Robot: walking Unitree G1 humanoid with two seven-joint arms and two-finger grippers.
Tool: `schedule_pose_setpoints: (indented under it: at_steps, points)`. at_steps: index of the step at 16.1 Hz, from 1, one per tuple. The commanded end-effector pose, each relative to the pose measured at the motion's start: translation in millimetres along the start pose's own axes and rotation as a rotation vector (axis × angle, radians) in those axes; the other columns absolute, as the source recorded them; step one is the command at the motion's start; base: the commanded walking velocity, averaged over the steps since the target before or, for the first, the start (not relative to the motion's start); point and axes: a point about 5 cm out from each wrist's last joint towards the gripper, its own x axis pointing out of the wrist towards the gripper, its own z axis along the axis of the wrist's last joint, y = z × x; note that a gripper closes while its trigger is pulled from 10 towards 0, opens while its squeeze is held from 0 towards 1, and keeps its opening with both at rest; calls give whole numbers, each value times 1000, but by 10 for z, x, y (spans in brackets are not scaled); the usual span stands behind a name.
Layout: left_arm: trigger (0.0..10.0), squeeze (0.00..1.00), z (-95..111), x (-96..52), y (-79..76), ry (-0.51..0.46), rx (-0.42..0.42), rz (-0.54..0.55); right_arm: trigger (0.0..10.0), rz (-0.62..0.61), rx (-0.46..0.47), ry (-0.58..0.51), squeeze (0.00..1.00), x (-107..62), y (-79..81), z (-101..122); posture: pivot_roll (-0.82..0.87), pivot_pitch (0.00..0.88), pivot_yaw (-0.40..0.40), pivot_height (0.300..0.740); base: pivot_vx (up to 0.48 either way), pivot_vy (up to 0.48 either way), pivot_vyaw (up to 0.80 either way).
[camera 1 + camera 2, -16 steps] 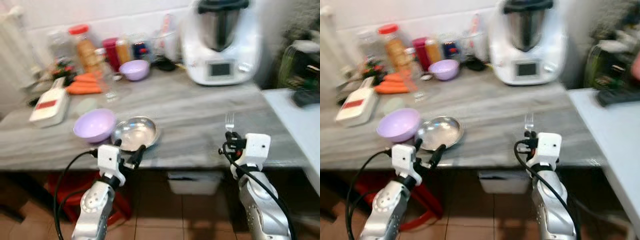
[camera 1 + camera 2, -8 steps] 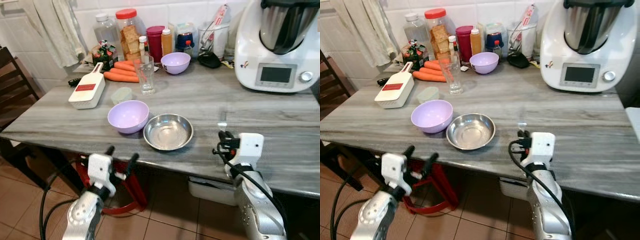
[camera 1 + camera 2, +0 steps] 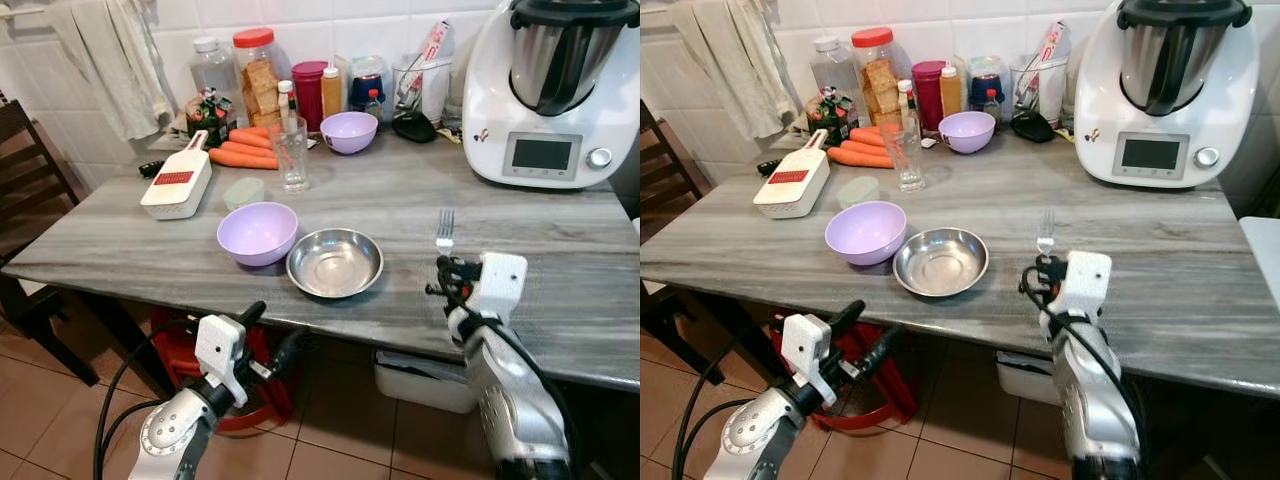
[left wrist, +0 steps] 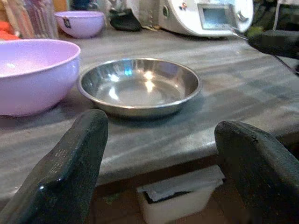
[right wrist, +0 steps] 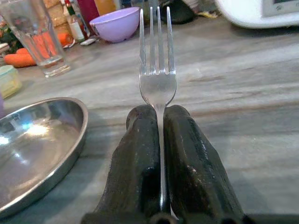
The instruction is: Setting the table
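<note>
The right gripper (image 5: 159,140) pinches a metal fork (image 5: 158,60), tines forward, over the grey wood-grain table (image 3: 560,260). A round steel dish (image 3: 335,263) sits ahead of the left gripper (image 3: 268,333), whose fingers are spread, empty.

Silver fork (image 5: 158,79): pinched by handle between my right gripper (image 3: 447,272) fingers, tines toward 12 o'clock. Steel plate (image 3: 335,262): flat on table, at fork's 9 o'clock, touching lilac bowl (image 3: 257,231).
</note>
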Motion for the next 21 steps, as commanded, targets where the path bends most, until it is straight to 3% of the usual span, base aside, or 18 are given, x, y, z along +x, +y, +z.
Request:
schedule_pose_setpoints:
  at_steps: [1,6,10,21]
  points:
    - [10000,0,40,-13,19,2,9,-21,10000,19,19,37,0,68,89,-4,-45,0,103,740,0,0,0]
    - [10000,0,23,-20,21,8,4,-36,10000,3,64,105,0,267,240,9,-39,0,100,740,0,0,0]
    - [10000,0,3,-22,-6,10,-13,-45,10000,-74,98,143,0,314,179,-37,-33,0,97,740,0,0,0]
    - [10000,0,-29,-7,-109,30,-65,-161,10000,-97,142,166,0,463,242,-94,-40,0,101,740,0,0,0]
